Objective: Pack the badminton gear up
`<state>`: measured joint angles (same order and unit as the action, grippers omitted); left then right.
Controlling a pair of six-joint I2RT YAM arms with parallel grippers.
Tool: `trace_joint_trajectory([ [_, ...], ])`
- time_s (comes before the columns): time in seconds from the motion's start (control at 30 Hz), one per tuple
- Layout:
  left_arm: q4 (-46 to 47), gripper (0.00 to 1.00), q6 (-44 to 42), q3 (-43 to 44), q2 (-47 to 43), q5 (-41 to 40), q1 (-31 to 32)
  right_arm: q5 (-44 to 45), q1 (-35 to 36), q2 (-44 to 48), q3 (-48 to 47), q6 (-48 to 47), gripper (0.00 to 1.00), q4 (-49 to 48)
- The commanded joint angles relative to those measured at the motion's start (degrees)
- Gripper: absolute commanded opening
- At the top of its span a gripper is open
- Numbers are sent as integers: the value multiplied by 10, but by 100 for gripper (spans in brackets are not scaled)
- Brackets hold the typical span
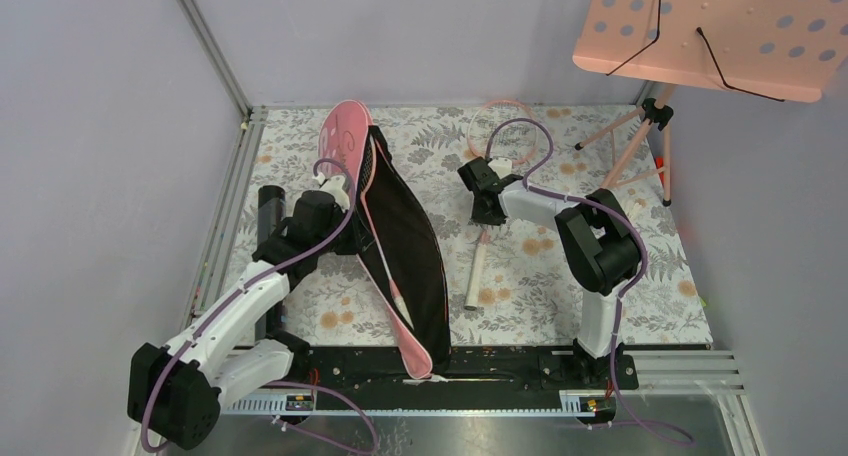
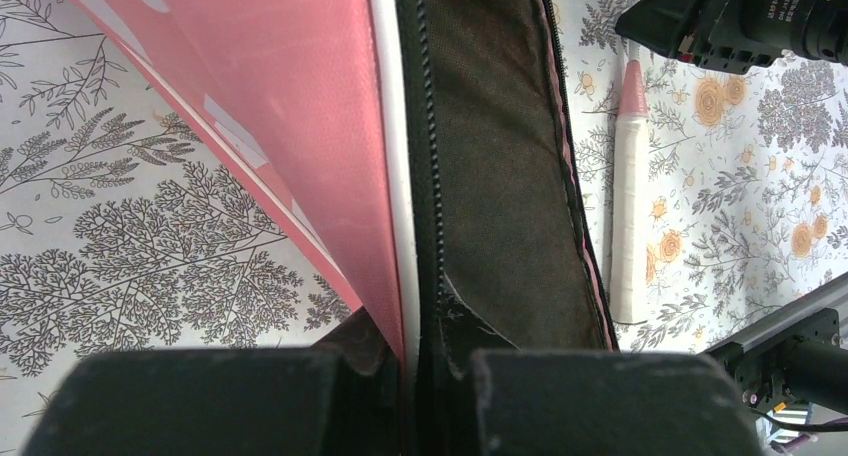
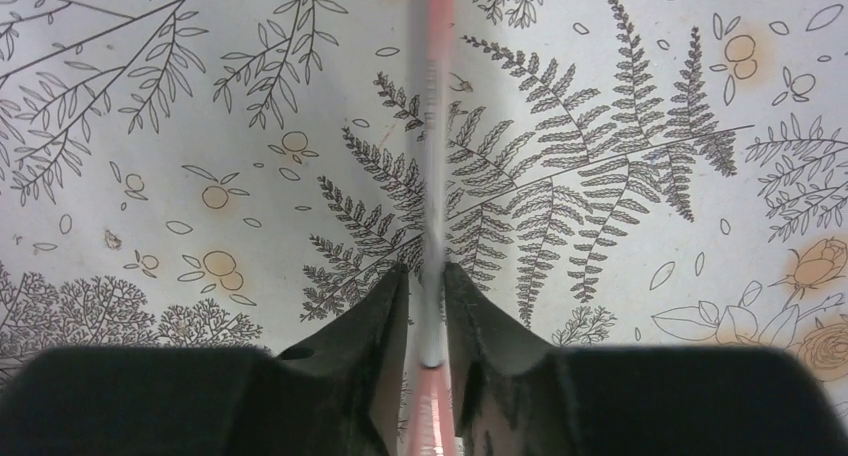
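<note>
The long pink racket bag (image 1: pixel 405 246) lies open on the left of the mat, its black lining up. My left gripper (image 1: pixel 338 191) is shut on its zipper edge near the pink head end; in the left wrist view the left gripper (image 2: pixel 425 361) pinches the bag (image 2: pixel 300 106) at its white piping. A pink-framed racket (image 1: pixel 474 276) lies right of the bag, its pale handle (image 2: pixel 628 206) pointing to the near side. My right gripper (image 1: pixel 487 208) is down over its shaft (image 3: pixel 432 126). The right gripper (image 3: pixel 428 271) straddles the shaft closely, with a sliver of gap on the left side.
A black tube (image 1: pixel 270 204) lies left of my left arm by the wall rail. The pink perforated music stand (image 1: pixel 715 31) stands at the back right, its tripod legs (image 1: pixel 640 136) on the mat. A black rail (image 1: pixel 500 361) runs along the near edge.
</note>
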<state>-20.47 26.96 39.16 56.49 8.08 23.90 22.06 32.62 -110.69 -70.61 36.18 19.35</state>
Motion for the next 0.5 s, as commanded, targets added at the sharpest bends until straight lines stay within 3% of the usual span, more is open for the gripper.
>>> trace_joint_trajectory([
  [0.0, 60, 0, -19, 27, -8, -24, -2, 25, -2, -8, 6, -20, 16, 8],
  [0.07, 58, 0, -19, 27, -6, -27, -2, 51, -2, 2, -1, -39, 1, 25],
  [0.2, 63, 0, -16, 37, 9, -31, -3, 103, -1, 62, -1, -98, 0, 51],
  [0.47, 56, 0, -2, 131, 127, -61, -15, 116, 34, 255, 110, -182, 0, 18],
])
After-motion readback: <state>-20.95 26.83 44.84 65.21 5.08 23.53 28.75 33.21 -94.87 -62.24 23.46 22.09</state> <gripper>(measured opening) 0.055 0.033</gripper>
